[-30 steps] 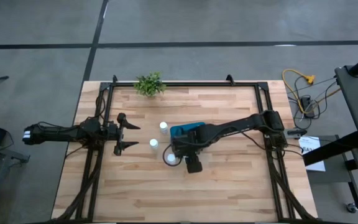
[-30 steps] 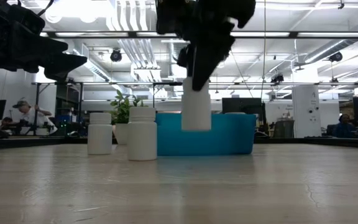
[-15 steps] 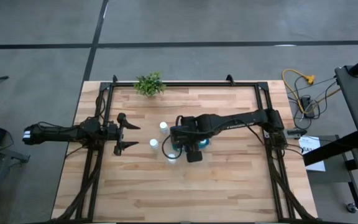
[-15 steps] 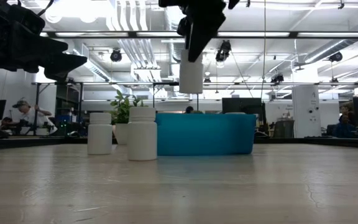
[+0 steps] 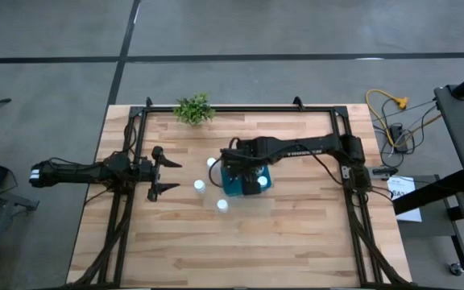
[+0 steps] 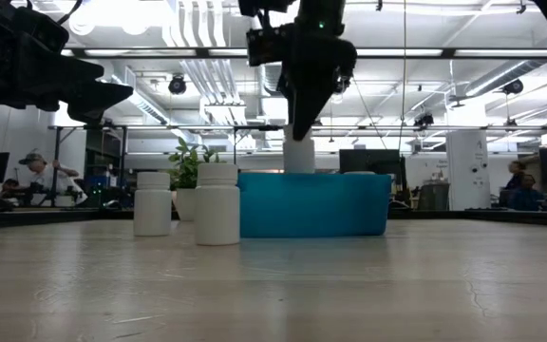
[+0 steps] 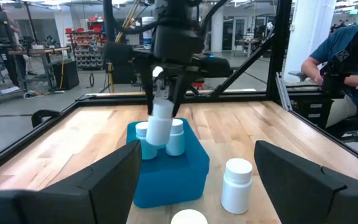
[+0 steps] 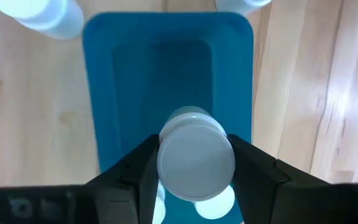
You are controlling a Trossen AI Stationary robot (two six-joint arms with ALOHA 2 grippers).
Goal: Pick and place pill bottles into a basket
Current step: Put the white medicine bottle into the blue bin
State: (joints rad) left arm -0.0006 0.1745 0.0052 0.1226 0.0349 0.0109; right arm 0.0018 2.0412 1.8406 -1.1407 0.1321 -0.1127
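My right gripper (image 5: 244, 171) is shut on a white pill bottle (image 7: 160, 124) over the teal basket (image 5: 234, 187). The bottle's lower part dips behind the basket's wall in the low view (image 6: 299, 154). Two bottles (image 7: 175, 137) stand inside the basket. Three bottles stand on their bases on the table: one (image 5: 211, 163) by the basket's far left corner, one (image 5: 199, 186) to its left, one (image 5: 222, 205) near its near left corner. My left gripper (image 5: 167, 176) is open and empty, left of the bottles. My right gripper pinches the bottle's top end, at its cap (image 8: 196, 163), between its two fingers (image 8: 138, 171). The fingers come from above and point down. The bottle hangs below them, nearly upright and lifted clear, over the basket's inside.
A small green plant (image 5: 194, 109) stands at the table's far edge. A dark metal frame (image 5: 139, 121) runs around the table. People sit in the room beyond the table (image 7: 337, 56).
My right gripper has carried the bottle from the near side of the basket toward the table's far edge. It rose first, then came down over the basket. The bottle now hangs a little higher than at first, partly behind the basket's wall. The bottles on the table stay put.
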